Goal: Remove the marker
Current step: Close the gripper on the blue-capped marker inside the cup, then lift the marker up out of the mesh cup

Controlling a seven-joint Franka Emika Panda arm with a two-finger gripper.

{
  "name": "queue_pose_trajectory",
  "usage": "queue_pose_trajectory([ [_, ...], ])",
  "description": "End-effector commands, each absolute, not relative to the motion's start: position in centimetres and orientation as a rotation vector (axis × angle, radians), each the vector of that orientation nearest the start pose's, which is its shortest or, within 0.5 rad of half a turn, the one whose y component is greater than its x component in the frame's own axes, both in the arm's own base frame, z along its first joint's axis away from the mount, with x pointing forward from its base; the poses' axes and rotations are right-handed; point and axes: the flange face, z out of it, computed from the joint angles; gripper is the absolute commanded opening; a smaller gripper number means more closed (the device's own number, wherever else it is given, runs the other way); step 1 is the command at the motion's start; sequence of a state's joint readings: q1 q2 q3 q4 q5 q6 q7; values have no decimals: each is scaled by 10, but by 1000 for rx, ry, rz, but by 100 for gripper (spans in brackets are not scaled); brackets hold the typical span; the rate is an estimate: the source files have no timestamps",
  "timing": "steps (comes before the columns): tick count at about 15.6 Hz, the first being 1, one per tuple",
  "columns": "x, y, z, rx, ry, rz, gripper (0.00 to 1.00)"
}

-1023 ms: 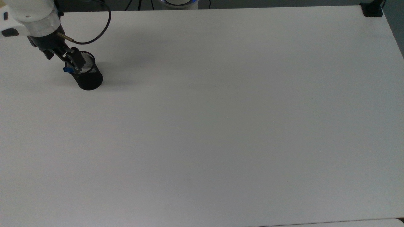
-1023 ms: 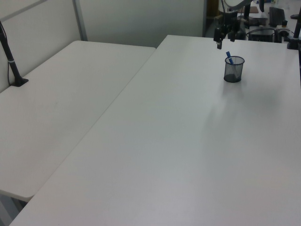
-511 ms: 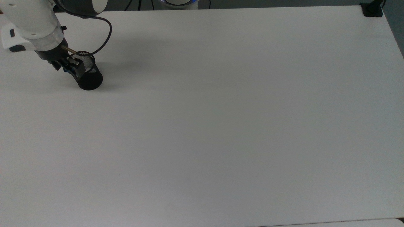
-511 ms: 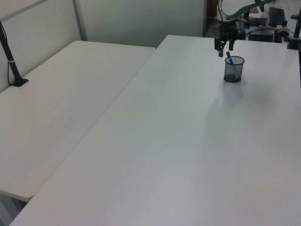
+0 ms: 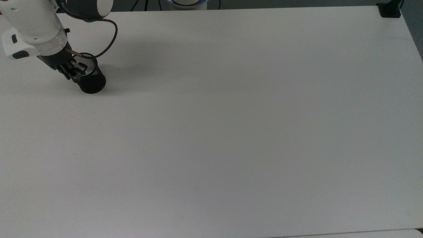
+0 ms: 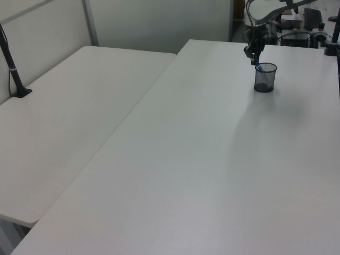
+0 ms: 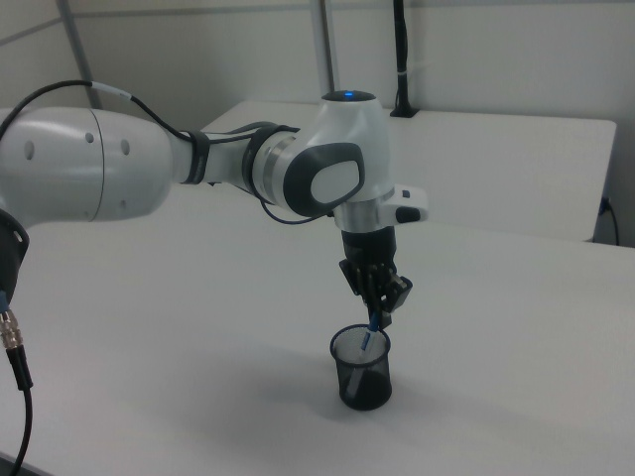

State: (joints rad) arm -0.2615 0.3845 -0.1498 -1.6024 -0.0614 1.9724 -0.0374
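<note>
Right view: black two-finger gripper (image 7: 377, 315), lower than one second ago, has closed on the one blue-capped white marker (image 7: 369, 340) standing in the one black mesh cup (image 7: 363, 377).

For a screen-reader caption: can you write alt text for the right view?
A white robot arm reaches down so its gripper is at the blue top of a marker standing in a black mesh cup. The cup stands upright on a plain white table, with a second white table behind.
</note>
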Motion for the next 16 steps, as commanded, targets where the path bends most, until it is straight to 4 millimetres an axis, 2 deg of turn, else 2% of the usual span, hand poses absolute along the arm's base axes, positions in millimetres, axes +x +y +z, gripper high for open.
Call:
queue_pose_trajectory([
  [1,611,-264,426,-3208,518,14,5],
  [3,612,-262,440,-3206,527,-20,5],
  [5,615,-256,473,-3193,529,-61,5],
  [8,620,-239,536,-3172,513,-179,8],
  [12,618,-204,580,-3167,453,-292,10],
  [13,617,-193,589,-3167,429,-303,10],
  [14,618,-178,586,-3165,396,-261,10],
  [16,628,-138,557,-3163,317,-96,11],
])
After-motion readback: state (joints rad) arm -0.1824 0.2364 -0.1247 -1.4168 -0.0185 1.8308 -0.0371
